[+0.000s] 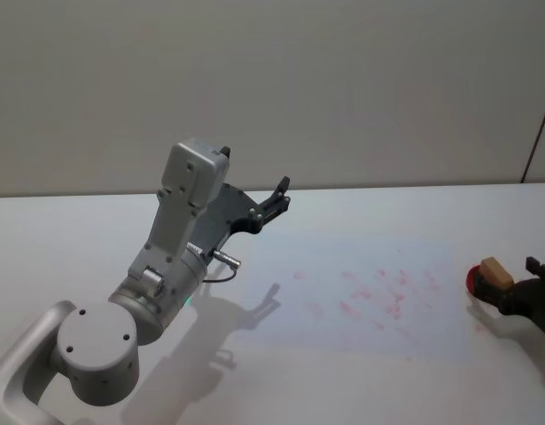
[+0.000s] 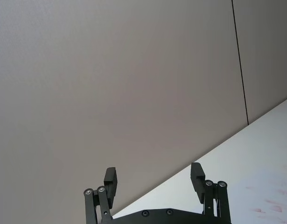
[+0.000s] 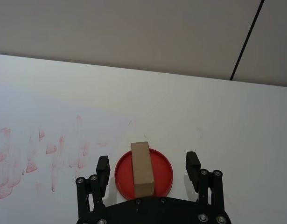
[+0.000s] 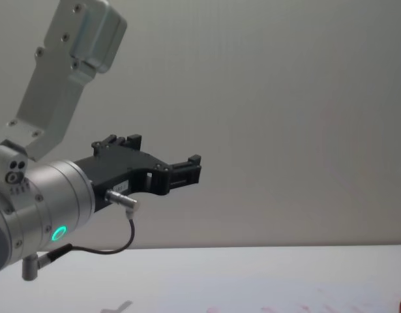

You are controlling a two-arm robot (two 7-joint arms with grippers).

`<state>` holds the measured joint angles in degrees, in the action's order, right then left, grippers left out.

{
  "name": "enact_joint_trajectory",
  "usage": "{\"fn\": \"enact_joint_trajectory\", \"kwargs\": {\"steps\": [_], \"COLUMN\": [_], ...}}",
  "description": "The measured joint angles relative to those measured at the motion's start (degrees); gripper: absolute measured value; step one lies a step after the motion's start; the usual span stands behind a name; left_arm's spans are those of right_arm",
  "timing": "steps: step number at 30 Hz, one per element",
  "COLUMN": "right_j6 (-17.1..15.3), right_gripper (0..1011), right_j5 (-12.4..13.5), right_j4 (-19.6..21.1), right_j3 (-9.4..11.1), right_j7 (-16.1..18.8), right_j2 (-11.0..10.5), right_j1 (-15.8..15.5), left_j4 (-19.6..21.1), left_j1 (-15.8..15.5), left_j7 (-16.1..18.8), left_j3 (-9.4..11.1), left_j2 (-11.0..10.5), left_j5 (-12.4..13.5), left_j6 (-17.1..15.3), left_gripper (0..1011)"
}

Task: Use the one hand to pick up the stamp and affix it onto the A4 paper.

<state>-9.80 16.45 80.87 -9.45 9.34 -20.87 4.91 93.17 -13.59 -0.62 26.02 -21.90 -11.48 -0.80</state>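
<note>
the left gripper (image 1: 276, 197) hangs raised over the tabletop's (image 1: 77, 235) left half, fingers spread and empty. the a4 paper (image 1: 361, 305) lies flat from the middle toward the right edge, dotted with pink marks. just off its right side stands the stamp (image 1: 492, 269), a wooden block on a red disc (image 1: 473, 282), near the tabletop's right edge. the right gripper (image 1: 531, 292) faces it, fingers wide and bare. best to centre the block between them, close on its long sides, then lift straight up. count: one stamp, one disc, one sheet, two grippers.
</note>
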Motion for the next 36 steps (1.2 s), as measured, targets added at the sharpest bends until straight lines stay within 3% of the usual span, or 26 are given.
{"fn": "enact_joint_trajectory", "kwargs": {"steps": [17, 26, 36], "right_j6": [-1.9, -2.4, -2.7], "right_gripper": [988, 780, 443], "right_j5": [-0.7, -0.9, -1.2], "right_j4": [-1.5, -2.0, -2.3], "right_j3": [-0.5, -0.8, -1.0], "right_j7": [-0.5, -0.6, -0.6], "right_j2": [0.9, 1.5, 1.9], "right_j1": [1.3, 1.8, 2.1], "left_j4": [0.0, 0.0, 0.0], "left_j1": [0.0, 0.0, 0.0], "left_j7": [0.0, 0.0, 0.0], "left_j3": [0.0, 0.0, 0.0], "left_j2": [0.0, 0.0, 0.0], "left_j5": [0.0, 0.0, 0.0], "left_j6": [0.0, 0.0, 0.0], "left_gripper": [1001, 1001, 1001]}}
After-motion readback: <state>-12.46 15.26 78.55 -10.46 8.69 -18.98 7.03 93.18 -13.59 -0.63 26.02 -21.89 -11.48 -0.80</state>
